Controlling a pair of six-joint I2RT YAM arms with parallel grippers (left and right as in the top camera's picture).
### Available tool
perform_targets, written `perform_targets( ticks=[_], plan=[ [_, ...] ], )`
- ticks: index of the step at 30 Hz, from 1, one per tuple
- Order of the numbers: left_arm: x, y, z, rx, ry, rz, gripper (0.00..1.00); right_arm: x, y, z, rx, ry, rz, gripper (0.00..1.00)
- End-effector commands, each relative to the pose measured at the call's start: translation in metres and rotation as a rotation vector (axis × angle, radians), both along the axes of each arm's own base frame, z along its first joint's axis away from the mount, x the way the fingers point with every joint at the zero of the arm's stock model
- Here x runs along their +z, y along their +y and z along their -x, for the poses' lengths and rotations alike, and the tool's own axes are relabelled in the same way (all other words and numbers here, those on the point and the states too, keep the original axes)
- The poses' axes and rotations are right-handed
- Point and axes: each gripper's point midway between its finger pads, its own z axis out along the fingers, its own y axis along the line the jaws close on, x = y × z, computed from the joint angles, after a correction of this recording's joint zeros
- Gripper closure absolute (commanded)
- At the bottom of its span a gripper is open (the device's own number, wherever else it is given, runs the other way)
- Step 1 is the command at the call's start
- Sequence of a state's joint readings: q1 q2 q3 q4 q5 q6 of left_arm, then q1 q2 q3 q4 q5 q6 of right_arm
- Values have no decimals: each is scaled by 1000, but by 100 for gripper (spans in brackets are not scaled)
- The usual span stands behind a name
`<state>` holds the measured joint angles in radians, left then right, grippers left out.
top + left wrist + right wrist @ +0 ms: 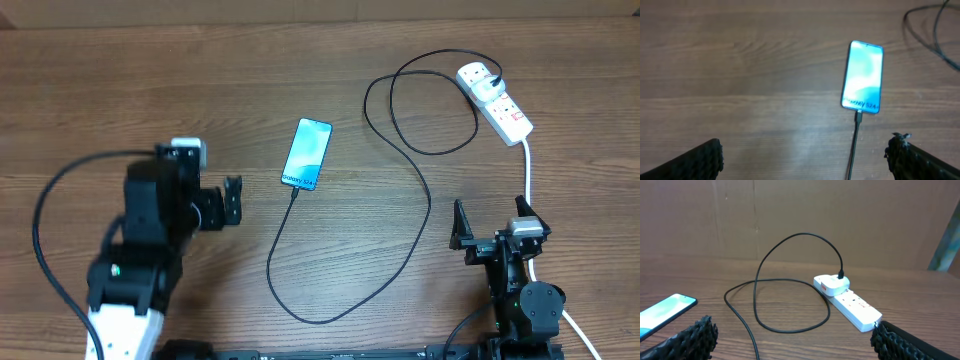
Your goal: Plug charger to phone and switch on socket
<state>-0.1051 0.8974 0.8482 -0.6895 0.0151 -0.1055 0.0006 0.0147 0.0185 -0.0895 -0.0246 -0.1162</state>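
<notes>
Black charger (429, 212) looked seated in phone (307, 153), mid tabletop (120, 90); plug end in socket (497, 102) far right. Left tool (805, 150) and right tool (792, 340) both gaped, empty. Risk for you: right tool reaching switch could've snagged cable slack, yanked connector out.

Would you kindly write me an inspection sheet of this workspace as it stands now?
Surface: wooden table, with bare grain showing.
Job's things: phone lies flat with its screen lit and the charger tip in its bottom port. The socket is at the far right with a white adapter plugged in. Its switch state cannot be told.
Clutter: nothing seen.
Grippers: left gripper is open and empty, short of the phone. The right gripper is open and empty.
Cables: the charger loops across the table between phone and socket. A white cord runs from the socket towards the right arm.
Surroundings: cardboard wall behind the table.
</notes>
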Motion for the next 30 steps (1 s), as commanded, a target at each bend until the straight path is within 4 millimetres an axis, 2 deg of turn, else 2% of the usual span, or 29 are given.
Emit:
perform_targets(
  ticks=[1,8,13,21,30],
  plan=[
    [-6,-6,12,-29,-58,35,0,-1,-2,0,-11,-7,5,0],
    [-14,-5,28,-33,-186,51,0,-1,-2,0,-11,-7,5,0],
    [-12,-9,32,-55,-320,76,0,-1,-2,0,-11,-7,5,0],
    [-8,-7,47,-56,-439,86,0,-1,-2,0,-11,-7,5,0],
    [-12,-7,48,-55,-546,102,0,-1,-2,0,-11,-7,5,0]
  ],
)
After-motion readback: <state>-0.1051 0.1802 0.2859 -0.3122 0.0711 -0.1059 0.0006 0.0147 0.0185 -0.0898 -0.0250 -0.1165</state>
